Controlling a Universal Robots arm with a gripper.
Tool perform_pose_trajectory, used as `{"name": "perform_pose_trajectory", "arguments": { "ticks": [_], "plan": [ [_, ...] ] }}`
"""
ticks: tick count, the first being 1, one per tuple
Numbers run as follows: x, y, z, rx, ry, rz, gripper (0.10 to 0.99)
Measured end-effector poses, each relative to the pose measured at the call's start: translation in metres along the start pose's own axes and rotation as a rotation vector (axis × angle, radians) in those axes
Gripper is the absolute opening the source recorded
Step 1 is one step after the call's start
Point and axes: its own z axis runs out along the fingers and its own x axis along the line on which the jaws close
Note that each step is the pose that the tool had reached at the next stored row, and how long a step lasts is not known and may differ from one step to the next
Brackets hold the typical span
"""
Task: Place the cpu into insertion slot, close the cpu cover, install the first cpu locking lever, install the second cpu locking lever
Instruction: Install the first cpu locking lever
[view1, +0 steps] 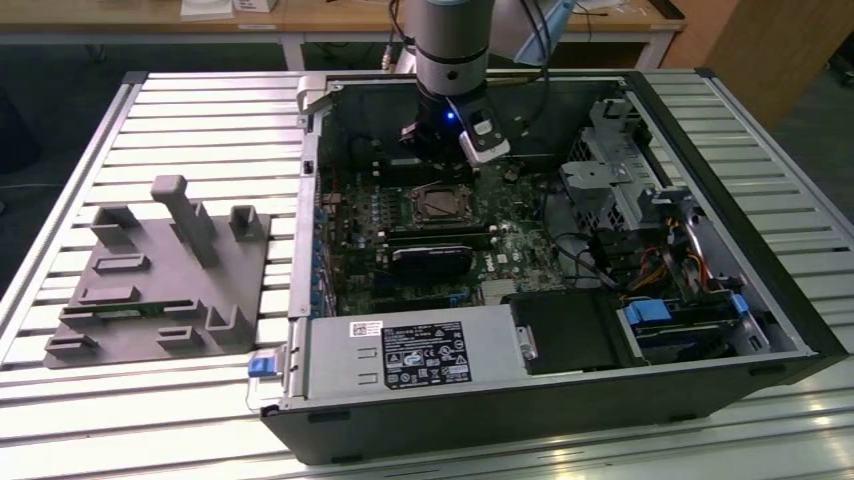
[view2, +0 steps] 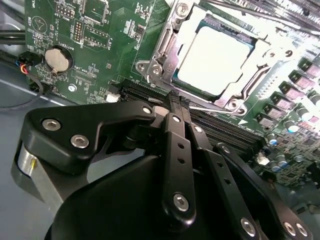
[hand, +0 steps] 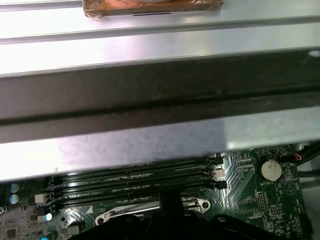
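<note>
Silvery cpu (view2: 214, 60) under closed cpu cover (view2: 170, 50)

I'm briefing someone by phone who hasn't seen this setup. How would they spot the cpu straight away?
Find the open computer case on the slatted table, then the green motherboard inside it. The cpu is the flat, pale silver square seated in the insertion slot, framed by the silvery cpu cover; the long black memory slots beside it are narrow and dark.

cpu (view2: 215, 60) inside insertion slot (view2: 167, 62)
</note>
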Motion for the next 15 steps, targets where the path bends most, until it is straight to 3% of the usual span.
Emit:
{"name": "perform_pose_trajectory", "arguments": {
  "ticks": [10,15],
  "plan": [
    [0.0012,0.0065,0.0029,0.009,-0.0088,0.029,0.106],
    [0.0026,0.0078,0.0046,0.006,-0.0301,0.026,0.106]
  ]
}}
